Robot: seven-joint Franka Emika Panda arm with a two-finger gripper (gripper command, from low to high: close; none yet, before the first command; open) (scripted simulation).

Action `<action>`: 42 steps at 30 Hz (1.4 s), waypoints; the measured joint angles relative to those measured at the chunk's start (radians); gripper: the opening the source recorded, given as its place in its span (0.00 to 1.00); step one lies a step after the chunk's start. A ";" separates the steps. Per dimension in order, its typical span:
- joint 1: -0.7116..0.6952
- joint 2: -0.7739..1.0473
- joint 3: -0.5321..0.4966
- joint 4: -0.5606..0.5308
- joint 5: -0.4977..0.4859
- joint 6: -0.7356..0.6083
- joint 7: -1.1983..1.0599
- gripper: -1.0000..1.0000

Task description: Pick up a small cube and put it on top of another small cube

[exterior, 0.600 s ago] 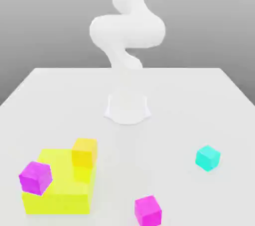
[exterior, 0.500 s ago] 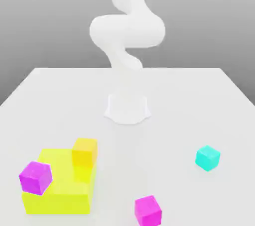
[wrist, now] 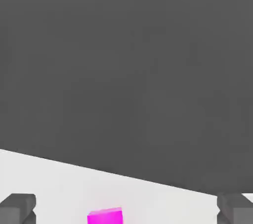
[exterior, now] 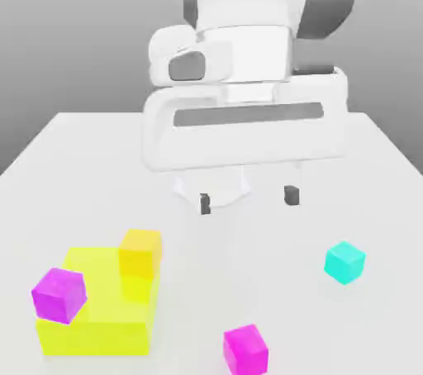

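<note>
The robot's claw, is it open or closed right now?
Open. In the exterior view the gripper has its two dark fingertips set wide apart with nothing between them, above the table.

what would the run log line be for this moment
phase: approach | pincer: open, empty, above table | magenta cube: on table, free | orange cube: on yellow block | stack: not done

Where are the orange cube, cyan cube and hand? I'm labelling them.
orange cube (exterior: 140, 253), exterior view, front face.
cyan cube (exterior: 344, 262), exterior view, centre.
hand (exterior: 248, 199), exterior view, midway between fingertips.
</note>
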 joint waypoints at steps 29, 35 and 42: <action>-0.021 0.177 -0.038 -0.112 -0.034 0.059 -0.021 0.00; -0.129 -0.040 -0.086 -0.216 -0.064 -0.052 0.049 0.00; -0.245 -0.292 -0.129 -0.339 -0.111 -0.180 0.141 0.00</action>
